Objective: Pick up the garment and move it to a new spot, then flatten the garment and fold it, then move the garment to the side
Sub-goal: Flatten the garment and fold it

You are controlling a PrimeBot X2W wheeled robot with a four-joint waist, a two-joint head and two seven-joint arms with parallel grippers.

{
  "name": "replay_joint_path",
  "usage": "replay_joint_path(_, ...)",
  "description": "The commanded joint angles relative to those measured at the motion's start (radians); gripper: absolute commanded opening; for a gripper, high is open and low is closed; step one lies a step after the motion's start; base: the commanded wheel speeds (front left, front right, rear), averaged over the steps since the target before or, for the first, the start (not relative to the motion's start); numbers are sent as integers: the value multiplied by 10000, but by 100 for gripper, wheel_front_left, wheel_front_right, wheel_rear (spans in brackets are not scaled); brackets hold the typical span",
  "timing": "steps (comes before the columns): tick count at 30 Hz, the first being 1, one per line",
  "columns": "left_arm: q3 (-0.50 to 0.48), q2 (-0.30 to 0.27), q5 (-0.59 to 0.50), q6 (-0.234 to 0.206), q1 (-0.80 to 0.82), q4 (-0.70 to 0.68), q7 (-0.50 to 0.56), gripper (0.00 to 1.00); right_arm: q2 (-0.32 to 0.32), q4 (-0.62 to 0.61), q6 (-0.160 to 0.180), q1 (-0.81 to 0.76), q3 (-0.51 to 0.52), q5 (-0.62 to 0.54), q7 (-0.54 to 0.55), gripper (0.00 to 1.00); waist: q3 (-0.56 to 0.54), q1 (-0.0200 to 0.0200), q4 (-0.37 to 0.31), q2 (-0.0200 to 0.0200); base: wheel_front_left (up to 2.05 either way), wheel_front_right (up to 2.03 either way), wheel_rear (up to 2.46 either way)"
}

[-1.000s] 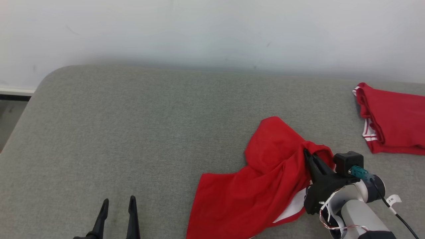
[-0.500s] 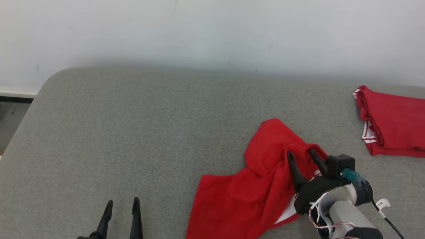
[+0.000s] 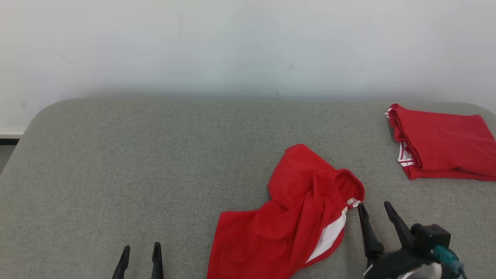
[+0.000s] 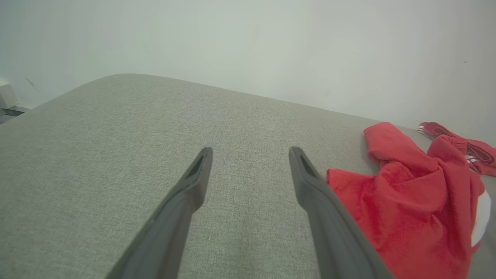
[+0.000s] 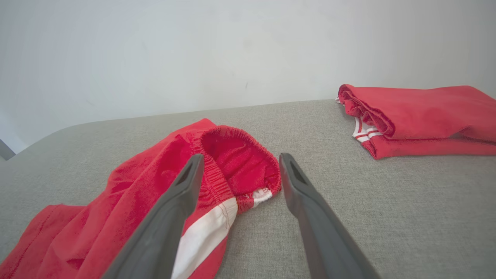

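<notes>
Garment [image 3: 294, 217] lies crumpled, long axis near-left to far-right, waistband [image 3: 345, 179] beside spread right hand [image 3: 373, 205].

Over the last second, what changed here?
The right tool opened, let go of the garment at its waistband and drew back toward the robot; it now sits open just beside the cloth, which settled. The left tool stayed open and idle, and the folded garment stayed put. The head camera shifted.
</notes>
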State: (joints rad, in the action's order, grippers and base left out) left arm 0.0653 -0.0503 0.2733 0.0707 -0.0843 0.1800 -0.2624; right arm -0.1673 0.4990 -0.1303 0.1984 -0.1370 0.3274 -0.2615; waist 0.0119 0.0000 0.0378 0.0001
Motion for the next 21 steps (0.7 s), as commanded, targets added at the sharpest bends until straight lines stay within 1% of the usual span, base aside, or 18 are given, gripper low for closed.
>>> replay_joint_path(1,5,0,-172,76,-164,55,-33,100,84,-228,-6,-446,158,-153,-37,100,-98,0,-82,-1,0,0,0)
replay_joint_path(7,360,2,-365,322,-285,417,-33,100,127,-230,-6,-896,218,-424,-37,100,-158,0,-79,-1,0,0,0)
replay_joint_path(13,1340,-35,-647,548,-227,1326,-31,100,-74,364,-6,-493,-43,-759,-40,100,-154,0,-8,-1,0,0,0)
replay_joint_path(14,1727,-77,-629,597,-116,1667,-33,100,-119,636,-6,-311,-163,-811,-38,100,-138,0,7,-1,0,0,0)
replay_joint_path(15,1727,-77,-629,597,-116,1667,-33,100,-119,636,-6,-311,-163,-811,-38,100,-138,0,7,-1,0,0,0)
replay_joint_path(18,2407,-131,-506,593,-21,2012,-33,100,-127,1010,-6,32,-329,-879,-38,100,-66,0,12,-1,0,0,0)
replay_joint_path(21,2870,-256,-264,598,94,2205,-31,100,-165,1386,-6,357,-505,-885,-40,100,58,0,45,-1,0,0,0)
